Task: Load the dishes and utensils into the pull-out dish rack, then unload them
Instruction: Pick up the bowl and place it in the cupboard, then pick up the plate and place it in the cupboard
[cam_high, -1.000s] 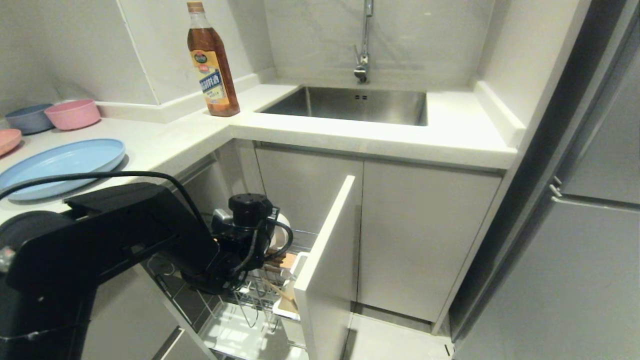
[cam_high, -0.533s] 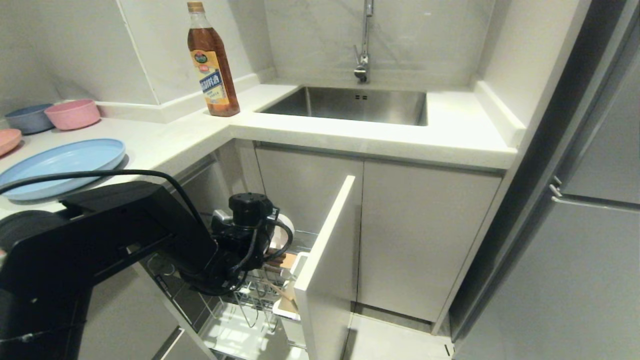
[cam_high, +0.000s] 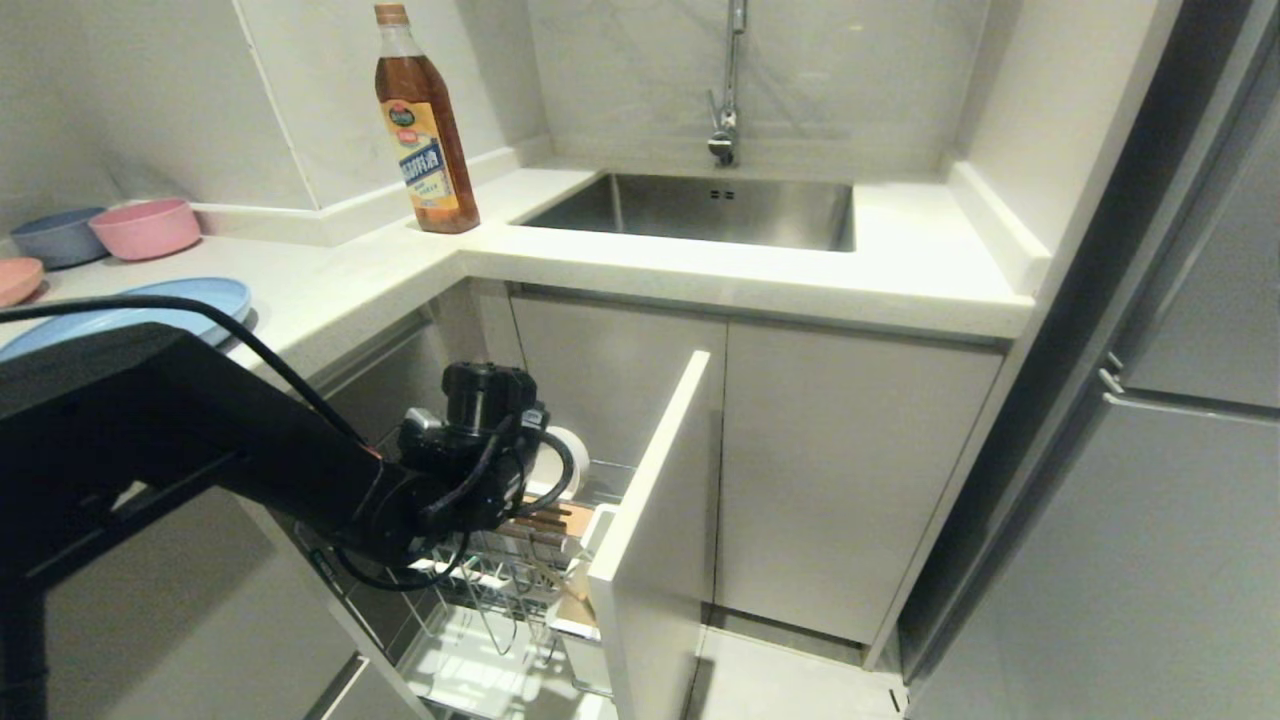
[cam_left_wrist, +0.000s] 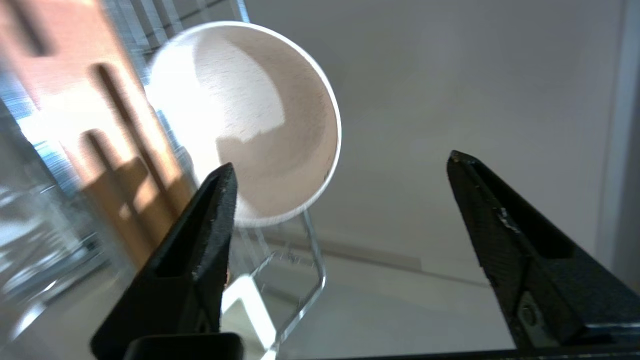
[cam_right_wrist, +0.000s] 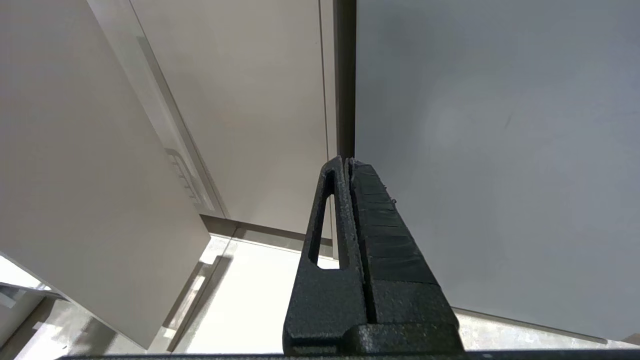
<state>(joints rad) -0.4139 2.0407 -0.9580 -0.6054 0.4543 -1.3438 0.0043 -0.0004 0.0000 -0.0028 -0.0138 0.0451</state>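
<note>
1. The pull-out dish rack (cam_high: 500, 590) is drawn out of the cabinet under the counter (cam_high: 700, 270), below and left of the sink (cam_high: 700, 205).
2. The front panel (cam_high: 650, 520) is positioned at the rack's right end.
3. The bowl (cam_left_wrist: 240, 120) is stood on edge in the rack, beside the slotted wood strip (cam_high: 545, 520).
4. The left gripper (cam_left_wrist: 340, 165) is placed over the rack, just before the bowl, apart from it.
5. The plate (cam_high: 215, 295) is laid on the counter at left; a bottle (cam_high: 425, 120) is stood left of the sink.
</note>
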